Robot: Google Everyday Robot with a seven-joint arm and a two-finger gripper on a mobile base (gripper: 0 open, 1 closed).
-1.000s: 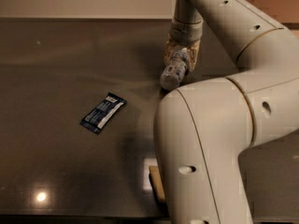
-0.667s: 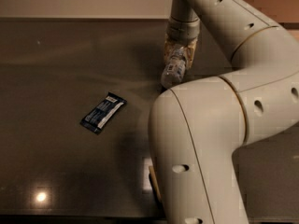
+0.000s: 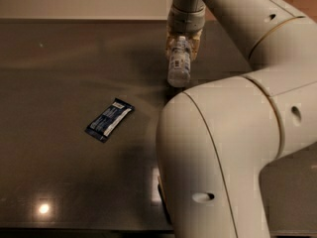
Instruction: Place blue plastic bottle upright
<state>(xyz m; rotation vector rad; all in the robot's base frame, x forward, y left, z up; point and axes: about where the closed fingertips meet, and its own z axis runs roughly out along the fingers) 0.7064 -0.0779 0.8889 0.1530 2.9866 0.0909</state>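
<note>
The blue plastic bottle (image 3: 179, 63) is a small clear bottle with a white cap and a pale label. It is held lying over, with its base towards the camera, just above the dark table (image 3: 59, 58). My gripper (image 3: 182, 41) reaches down from the top of the view and is shut on the bottle's upper part, one finger on each side of the cap and neck. My large white arm fills the right half of the view and hides the table behind it.
A flat dark-blue snack wrapper (image 3: 109, 119) lies on the table left of the arm. A pale object (image 3: 155, 186) peeks out beside the arm's lower link. The table's far edge meets a light wall (image 3: 74, 1).
The gripper has swung the lying bottle round, base towards the camera, and shifted slightly left. The arm's elbow has moved a little left. The wrapper has not moved.
</note>
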